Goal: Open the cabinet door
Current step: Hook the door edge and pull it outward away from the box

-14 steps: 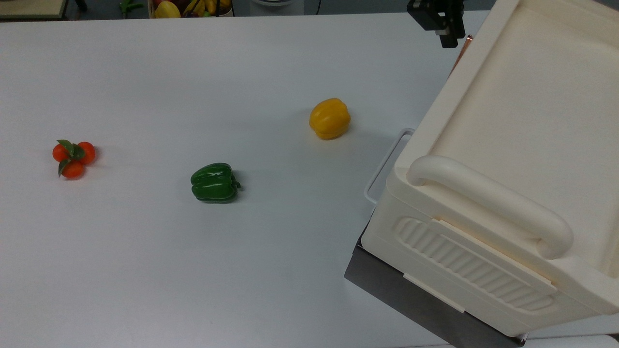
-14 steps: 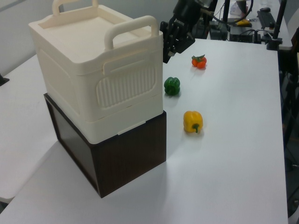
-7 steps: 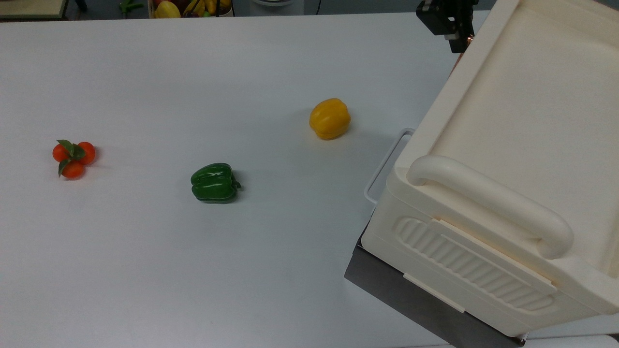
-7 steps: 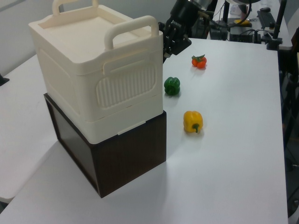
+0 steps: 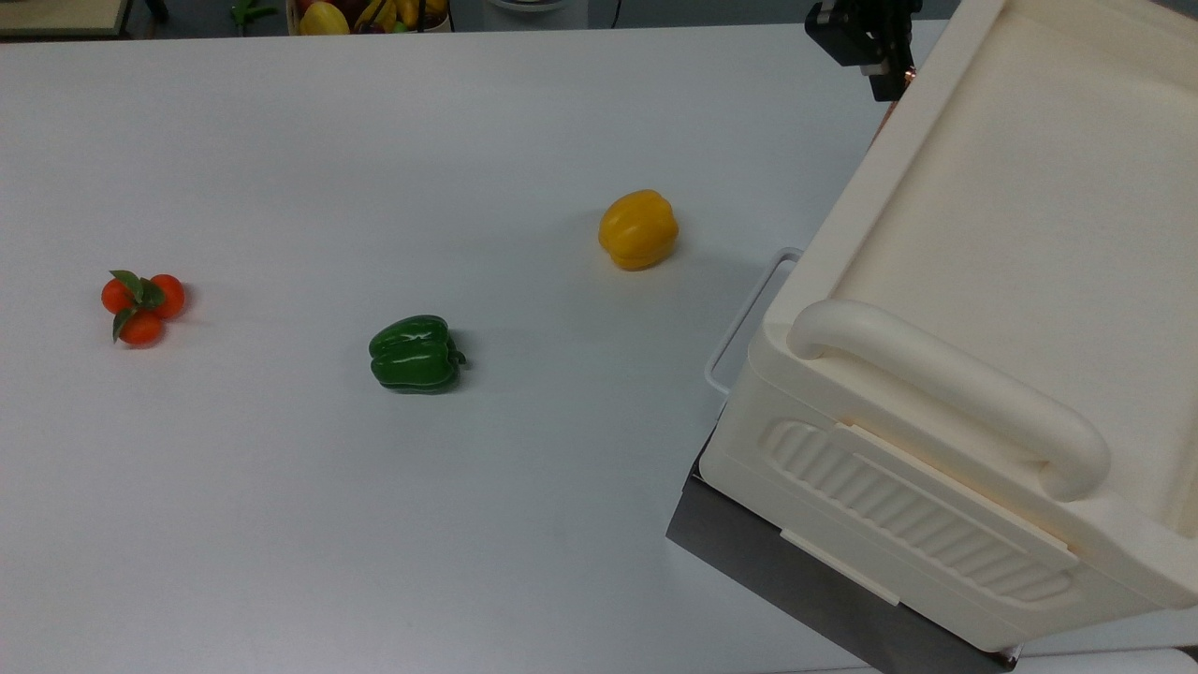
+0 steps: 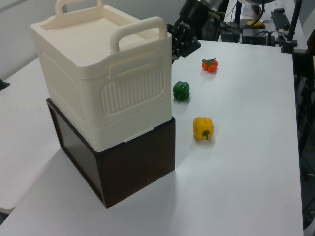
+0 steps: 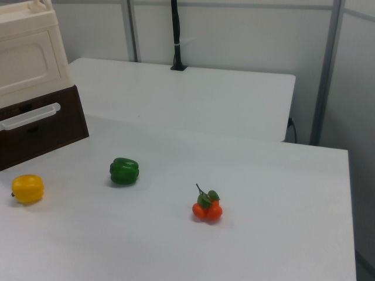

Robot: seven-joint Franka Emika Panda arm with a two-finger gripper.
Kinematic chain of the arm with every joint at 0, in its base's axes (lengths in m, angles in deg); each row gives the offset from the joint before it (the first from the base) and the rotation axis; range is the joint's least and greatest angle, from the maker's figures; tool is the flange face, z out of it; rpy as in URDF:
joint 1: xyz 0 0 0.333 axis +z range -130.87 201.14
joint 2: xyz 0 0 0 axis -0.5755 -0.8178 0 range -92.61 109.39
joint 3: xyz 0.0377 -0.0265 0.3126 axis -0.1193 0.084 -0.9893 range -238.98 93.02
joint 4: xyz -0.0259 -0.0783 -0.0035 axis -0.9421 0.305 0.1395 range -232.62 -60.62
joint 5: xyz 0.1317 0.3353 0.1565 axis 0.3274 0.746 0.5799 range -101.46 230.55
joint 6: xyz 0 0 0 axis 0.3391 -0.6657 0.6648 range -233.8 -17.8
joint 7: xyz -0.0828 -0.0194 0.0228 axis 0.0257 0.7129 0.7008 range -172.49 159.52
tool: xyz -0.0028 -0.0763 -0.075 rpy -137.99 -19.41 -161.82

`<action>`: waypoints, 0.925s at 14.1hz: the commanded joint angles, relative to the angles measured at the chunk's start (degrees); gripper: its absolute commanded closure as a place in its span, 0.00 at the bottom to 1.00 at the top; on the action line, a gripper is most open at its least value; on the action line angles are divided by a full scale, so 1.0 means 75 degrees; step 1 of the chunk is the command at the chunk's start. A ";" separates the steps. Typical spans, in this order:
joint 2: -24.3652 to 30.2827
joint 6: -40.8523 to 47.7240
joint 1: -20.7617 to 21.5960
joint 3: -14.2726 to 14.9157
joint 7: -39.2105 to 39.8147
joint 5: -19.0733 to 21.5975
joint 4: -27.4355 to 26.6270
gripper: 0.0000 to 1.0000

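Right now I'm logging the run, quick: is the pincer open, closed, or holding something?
Pincer: at the cabinet's copper-edged corner; open or closed cannot be told.

**Three fixed cameras around one tabletop**

The top view looks steeply down on the tabletop, the cabinet close at its right; the left view stands back behind the cabinet, facing across it; the right view sits lower and nearer, facing the cabinet's front; all three share the peppers — green pepper, yellow pepper.
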 commanded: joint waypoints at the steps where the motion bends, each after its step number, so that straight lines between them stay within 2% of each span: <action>1: 0.0349 -0.0021 -0.0140 -0.0143 0.0121 0.0042 -0.0489 0.98; 9: 0.0808 0.1688 -0.0632 -0.0131 0.0039 0.0065 -0.0502 0.98; 13: 0.0878 0.1983 -0.0925 -0.0061 0.0050 0.0065 -0.0514 0.98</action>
